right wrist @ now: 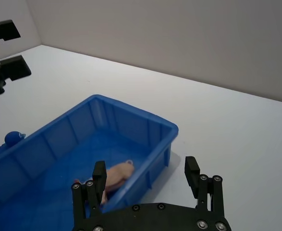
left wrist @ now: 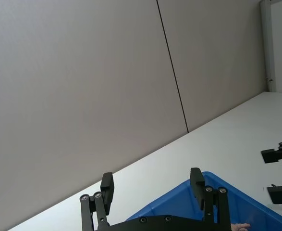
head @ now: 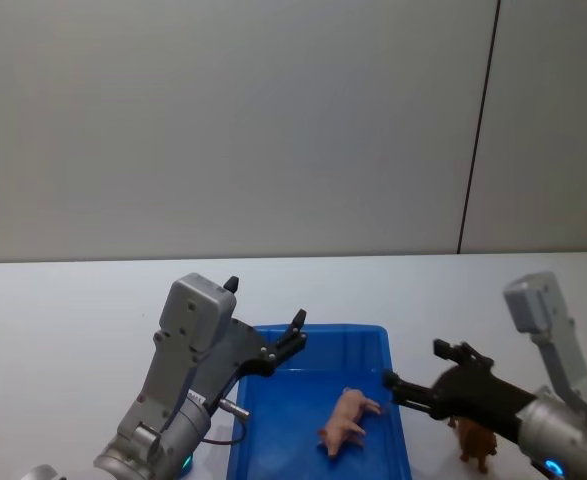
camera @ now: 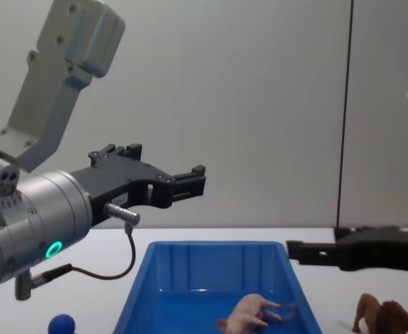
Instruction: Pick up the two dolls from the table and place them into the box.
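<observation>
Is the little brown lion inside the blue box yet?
No, the lion stands on the table beside the box, outside its wall; the pig lies inside.

no readable text, labels or numbers

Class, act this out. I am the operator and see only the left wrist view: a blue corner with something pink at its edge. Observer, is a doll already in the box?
Observer: Yes, the pink pig lies on its side on the floor of the box.
Operator: My left end effector is open above that corner. Where is the lion?
Observer: The lion stands on the table, just outside the box's right wall.
Operator: And the right end effector?
Observer: It is open and empty by the box's right rim, higher than the lion.
</observation>
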You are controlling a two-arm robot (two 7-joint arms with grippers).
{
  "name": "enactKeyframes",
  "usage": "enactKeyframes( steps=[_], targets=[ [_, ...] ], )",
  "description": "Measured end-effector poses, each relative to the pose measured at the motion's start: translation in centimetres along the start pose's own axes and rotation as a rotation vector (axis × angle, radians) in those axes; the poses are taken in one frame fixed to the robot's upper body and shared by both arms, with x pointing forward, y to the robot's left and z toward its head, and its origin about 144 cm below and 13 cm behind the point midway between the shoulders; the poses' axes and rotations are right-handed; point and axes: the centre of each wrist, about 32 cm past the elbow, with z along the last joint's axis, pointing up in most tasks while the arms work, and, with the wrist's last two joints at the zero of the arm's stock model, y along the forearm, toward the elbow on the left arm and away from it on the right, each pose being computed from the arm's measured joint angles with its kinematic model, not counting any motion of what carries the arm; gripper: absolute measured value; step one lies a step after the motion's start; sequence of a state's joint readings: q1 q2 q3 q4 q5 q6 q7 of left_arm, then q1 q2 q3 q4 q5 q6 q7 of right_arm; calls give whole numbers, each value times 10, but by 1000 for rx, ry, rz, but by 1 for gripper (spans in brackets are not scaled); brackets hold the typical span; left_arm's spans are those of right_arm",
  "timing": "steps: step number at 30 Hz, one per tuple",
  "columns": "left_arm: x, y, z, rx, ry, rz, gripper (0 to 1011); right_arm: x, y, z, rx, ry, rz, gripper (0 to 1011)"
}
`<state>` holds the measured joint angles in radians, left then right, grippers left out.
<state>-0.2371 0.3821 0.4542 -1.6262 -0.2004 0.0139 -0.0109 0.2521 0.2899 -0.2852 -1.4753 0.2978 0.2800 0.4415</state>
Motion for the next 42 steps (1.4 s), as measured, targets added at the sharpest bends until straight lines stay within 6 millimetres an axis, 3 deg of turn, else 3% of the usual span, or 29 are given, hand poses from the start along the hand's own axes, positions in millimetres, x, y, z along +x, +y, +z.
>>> enactKeyframes(
  steps=[7,19,39,42],
  targets=[
    [0,0,0,0,0,0,1002,-3,-24,-9,-16,15,-49,1001],
    [0,0,0,0,0,0,1002,-8,-48,-19,-52,30,-107,1001],
    [0,0,0,0,0,0,1002,-5,-55,-40,-168,73,-145,1001],
    [0,0,0,0,0,0,1002,-4,-53,-44,-184,79,-145,964]
  ],
)
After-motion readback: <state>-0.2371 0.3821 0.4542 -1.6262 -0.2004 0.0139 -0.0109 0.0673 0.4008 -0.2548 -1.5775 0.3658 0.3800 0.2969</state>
